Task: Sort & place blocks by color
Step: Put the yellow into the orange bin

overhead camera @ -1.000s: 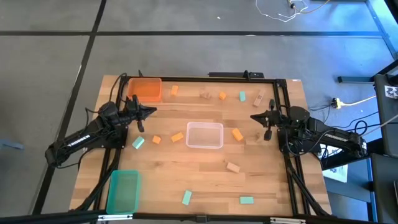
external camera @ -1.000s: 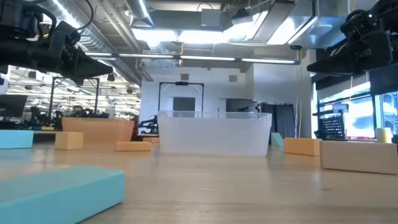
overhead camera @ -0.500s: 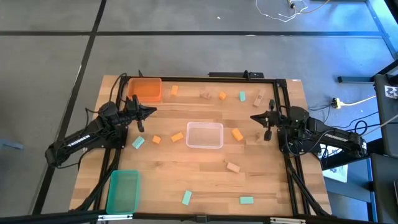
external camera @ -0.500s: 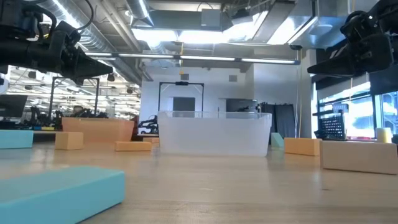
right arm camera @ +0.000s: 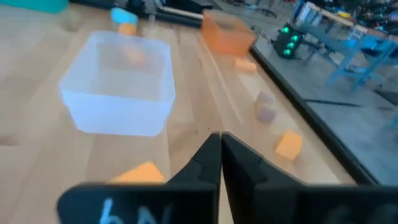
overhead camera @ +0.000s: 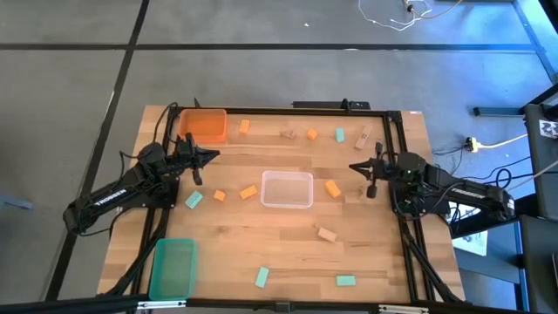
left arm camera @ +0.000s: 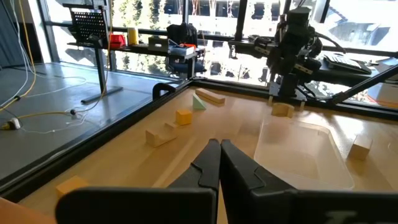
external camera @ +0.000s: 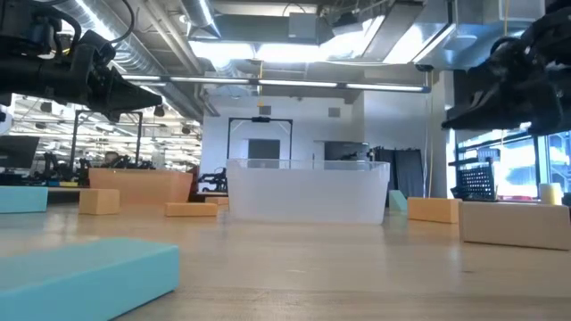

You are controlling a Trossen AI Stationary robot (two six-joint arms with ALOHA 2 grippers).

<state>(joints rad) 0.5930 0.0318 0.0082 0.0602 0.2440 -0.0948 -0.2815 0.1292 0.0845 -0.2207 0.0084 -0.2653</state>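
Observation:
Small orange, mint green and tan blocks lie flat and scattered on the wooden table (overhead camera: 288, 253). Among them are an orange block (overhead camera: 333, 187), another orange block (overhead camera: 248, 192), a mint block (overhead camera: 193, 200) and a tan block (overhead camera: 327, 234). My left gripper (overhead camera: 212, 156) (left arm camera: 219, 147) hovers shut above the table, left of the clear bin (overhead camera: 287, 189). My right gripper (overhead camera: 353, 167) (right arm camera: 219, 139) hovers shut to the right of that bin, above and beyond the orange block (right arm camera: 143, 172). Neither gripper holds anything.
An orange bin (overhead camera: 205, 125) sits at the far left corner and a green bin (overhead camera: 173, 268) at the near left. More blocks line the far edge, such as a mint one (overhead camera: 339, 134) and a tan one (overhead camera: 363, 137). A black frame (overhead camera: 397, 139) rims the table.
My right gripper has dipped slightly in the low view. Its fingers have stayed shut. No block has moved.

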